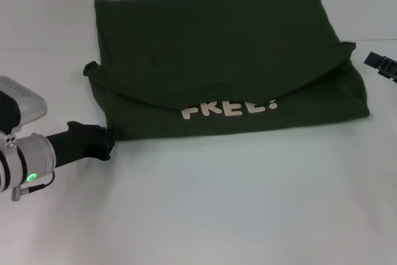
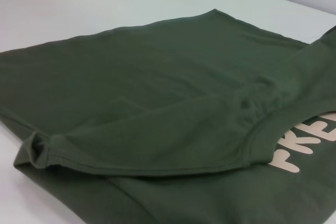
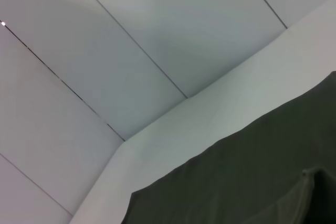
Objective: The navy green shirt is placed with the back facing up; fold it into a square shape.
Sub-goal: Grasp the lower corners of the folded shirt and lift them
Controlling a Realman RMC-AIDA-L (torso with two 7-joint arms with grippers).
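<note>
Folding looks partway done, judged from how the cloth lies. Nearest, at the counter's left near side, the left gripper sits low, its tip at the near-left corner of the navy green shirt; touching or just short, cannot tell. Its jaws are closed; cannot tell whether they hold fabric.

Shirt lies across the middle of the counter toward the far edge, a wide rectangle, not yet square. Upper layer is folded down over the near part; its curved hem partly covers pale printed lettering. Left wrist view shows that hem lying over the lower layer, a small bunched fold at the shirt's corner.

Left to do, I judge: bring the sides in to shorten the width.

At the right edge, the right gripper is just off the shirt's right side, moving slowly; jaws not readable.

No containers seen.
</note>
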